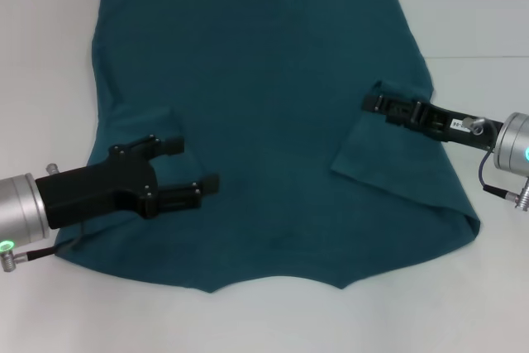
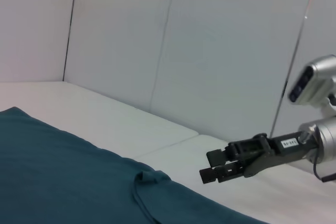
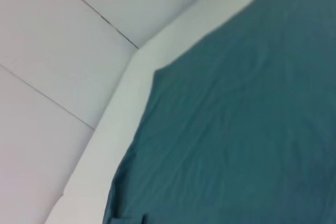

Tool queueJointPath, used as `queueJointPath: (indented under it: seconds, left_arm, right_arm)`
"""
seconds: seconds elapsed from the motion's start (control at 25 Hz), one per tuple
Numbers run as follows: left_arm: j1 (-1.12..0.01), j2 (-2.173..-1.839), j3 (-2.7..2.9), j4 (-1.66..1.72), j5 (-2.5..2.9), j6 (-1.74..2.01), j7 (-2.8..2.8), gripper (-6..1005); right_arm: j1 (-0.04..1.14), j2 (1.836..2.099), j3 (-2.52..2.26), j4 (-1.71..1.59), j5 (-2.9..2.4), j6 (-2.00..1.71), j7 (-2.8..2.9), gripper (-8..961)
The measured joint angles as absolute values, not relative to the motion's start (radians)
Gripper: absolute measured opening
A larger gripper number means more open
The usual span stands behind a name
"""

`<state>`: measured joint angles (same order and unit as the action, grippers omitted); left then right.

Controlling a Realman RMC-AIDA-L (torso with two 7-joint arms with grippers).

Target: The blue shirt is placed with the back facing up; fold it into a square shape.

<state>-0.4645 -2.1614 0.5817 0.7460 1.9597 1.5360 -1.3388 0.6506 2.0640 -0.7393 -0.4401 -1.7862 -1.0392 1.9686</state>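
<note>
The left gripper [image 1: 192, 169], jaws spread and empty at eight o'clock, and the right gripper [image 1: 374, 103], jaws nearly fully open at three o'clock, hover over the shirt [image 1: 256, 121] on the tabletop [image 1: 50, 55]; its folded sleeve could spring back.

My left gripper [image 1: 192, 168] reached in from the left, low and level, fingers [image 1: 169, 145] spread apart. My right gripper [image 1: 374, 103] stretched in from the right, fingers [image 2: 211, 174] nearly fully open.
</note>
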Motion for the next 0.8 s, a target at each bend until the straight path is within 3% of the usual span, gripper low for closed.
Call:
queueJointPath:
  seconds: [0.28, 0.8]
  left_arm:
    - [-0.452, -2.161, 0.58, 0.745, 1.945, 1.535, -1.353, 950]
    - [-0.39, -2.154, 0.517, 0.783, 1.968, 1.434, -1.528, 950]
  right_arm:
    - [0.629, 2.077, -0.738, -0.433, -1.724, -1.033, 1.843, 869]
    - [0.606, 2.076, -0.743, -0.435, -1.657, -1.057, 1.712, 947]
